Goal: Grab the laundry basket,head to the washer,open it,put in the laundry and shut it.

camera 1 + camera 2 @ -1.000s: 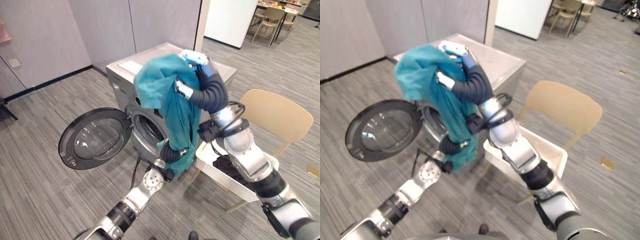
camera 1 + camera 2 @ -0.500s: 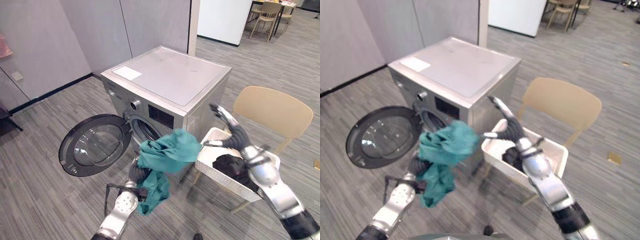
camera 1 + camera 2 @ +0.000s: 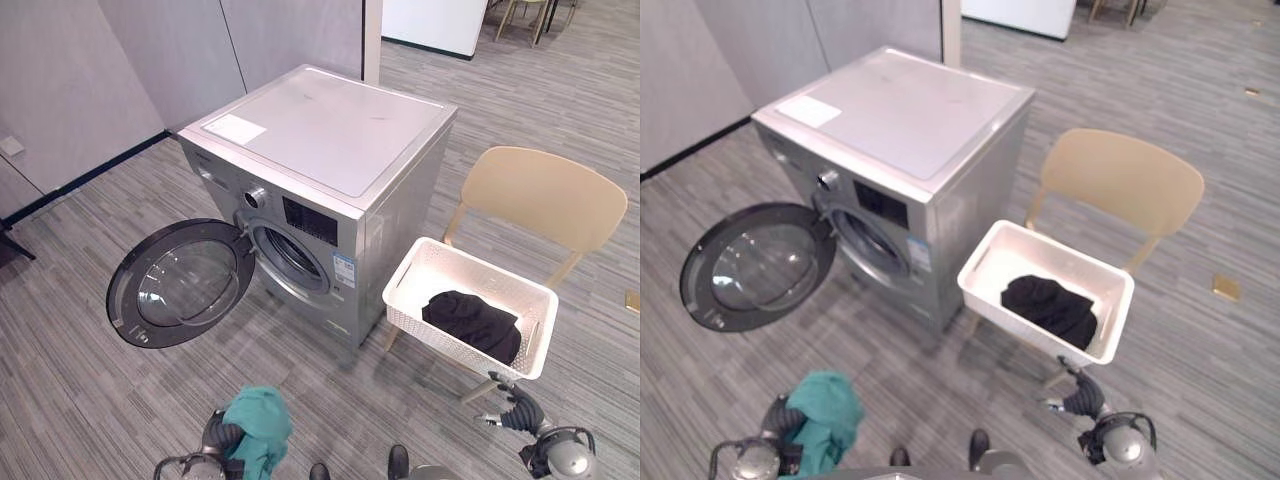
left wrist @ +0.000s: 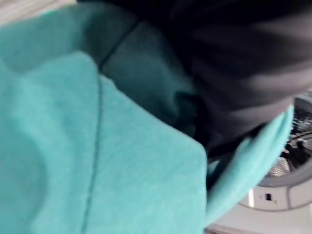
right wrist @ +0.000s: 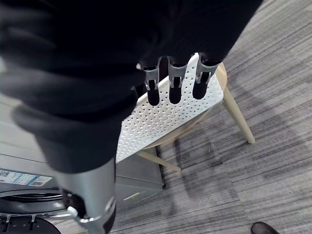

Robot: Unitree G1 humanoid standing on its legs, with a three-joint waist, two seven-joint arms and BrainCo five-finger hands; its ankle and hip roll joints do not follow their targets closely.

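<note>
A teal cloth (image 3: 258, 428) is draped over the left hand (image 3: 219, 435), grip not discernible, low before the washer (image 3: 330, 165), door (image 3: 178, 282) open for loading; right hand (image 3: 516, 408) empty, fingers relaxed, below the basket (image 3: 440, 276) on the chair (image 3: 540, 195).

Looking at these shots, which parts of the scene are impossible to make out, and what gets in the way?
- Left hand: fingers buried under the teal cloth in the left eye view, so its grip cannot be judged.
- Silver washing machine drum: only part of the inside shows through the open round door.
- White perforated laundry basket: anything under the black garment is hidden.
</note>
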